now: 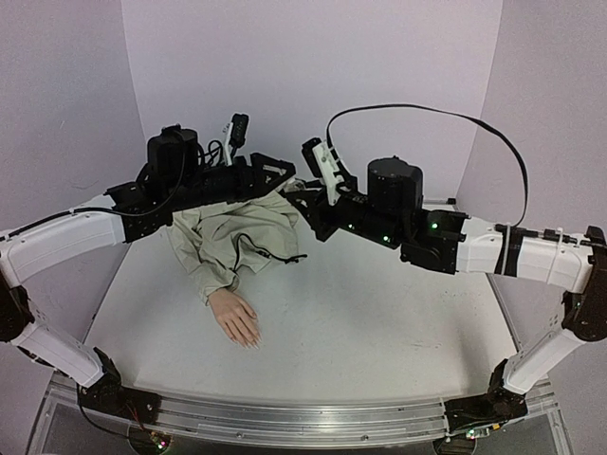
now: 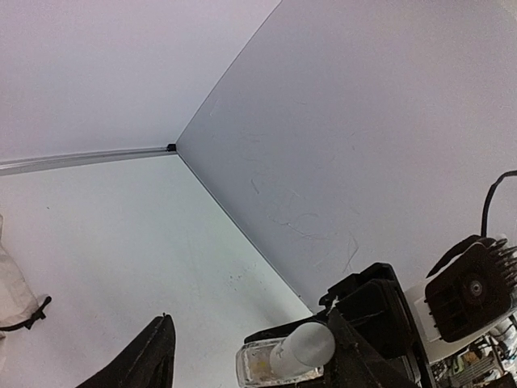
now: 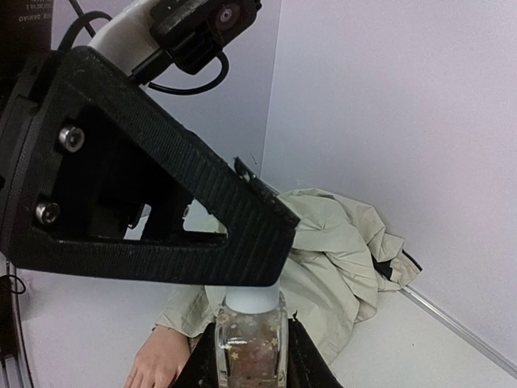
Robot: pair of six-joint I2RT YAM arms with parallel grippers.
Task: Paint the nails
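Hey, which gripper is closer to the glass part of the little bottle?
Right. The right gripper is shut on the glass of the bottle, a finger on either side. The left gripper stands open at the white cap, just beyond the glass.

clear glossy glass bottle [image 3: 251, 347]; matt cloth sleeve [image 1: 228, 237]

The right half and lower centre of the table [image 1: 379, 313] lie bare in the top view, open from the front edge to the back wall. The jacket [image 1: 228, 237] heaps left of centre, its sleeve running down to the hand [image 1: 237, 318], with bare table left of and below the hand. Above the jacket's back edge the left arm [image 1: 190, 185] and right arm [image 1: 408, 223] meet at the bottle [image 3: 252, 347], blocking that spot. A cable [image 1: 474, 123] arches over the right arm.
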